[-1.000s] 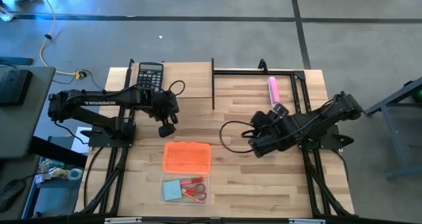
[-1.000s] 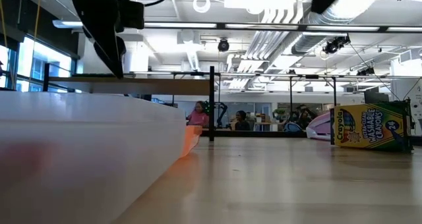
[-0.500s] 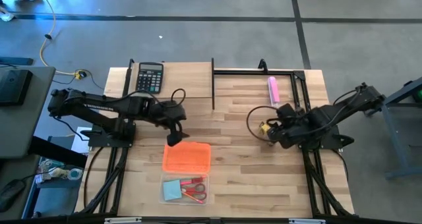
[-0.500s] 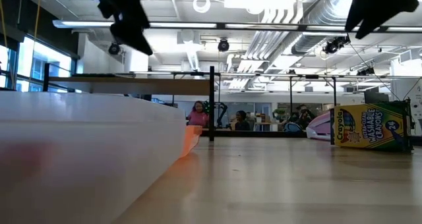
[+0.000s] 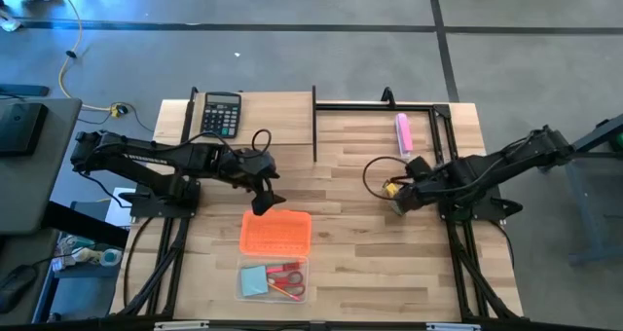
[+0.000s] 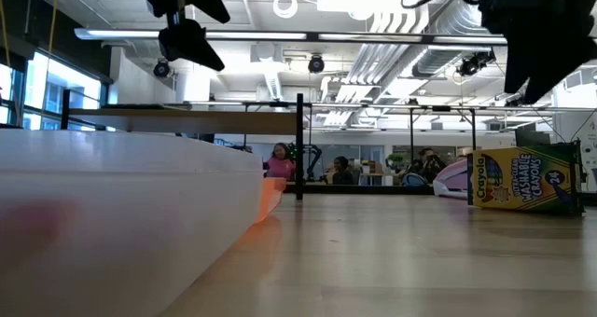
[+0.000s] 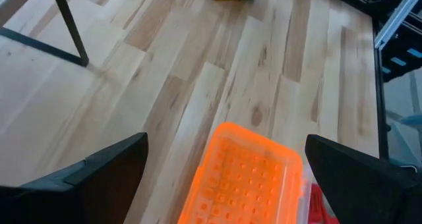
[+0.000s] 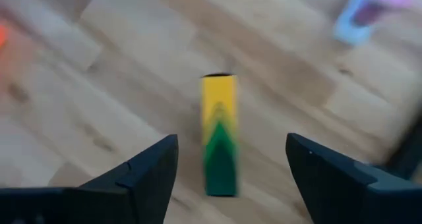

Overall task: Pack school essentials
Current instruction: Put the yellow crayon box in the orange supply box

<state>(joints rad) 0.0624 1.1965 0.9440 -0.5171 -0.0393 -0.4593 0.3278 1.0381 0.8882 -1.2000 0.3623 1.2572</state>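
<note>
A clear box [image 5: 273, 280] near the table's near edge holds the light-blue notepad [image 5: 254, 281] and the red-handled scissors [image 5: 286, 280]. Its orange lid [image 5: 276, 232] lies open just beyond it. My left gripper [image 5: 261, 202] hovers open above the lid's far edge [image 7: 247, 135], touching nothing. The yellow-green crayon box [image 5: 389, 188] lies on the table toward the right, standing on its long side in the low view [image 6: 522, 181]. My right gripper [image 5: 400, 201] is part open well above it, with the box [image 8: 219, 135] ahead between the fingers. A red pen and a pencil are in the clear box too.
The black calculator [image 5: 221, 114] lies at the far left corner. The pink bar [image 5: 403, 131] lies far right, inside a black metal frame [image 5: 375, 105] whose post [image 5: 313, 125] stands mid-table. Bare wood spreads between the two arms.
My left gripper has moved toward the near edge and rightward, ending over the orange lid's far edge. My right arm has drawn back toward the table's right edge, uncovering the crayon box, which has stayed where it was.
</note>
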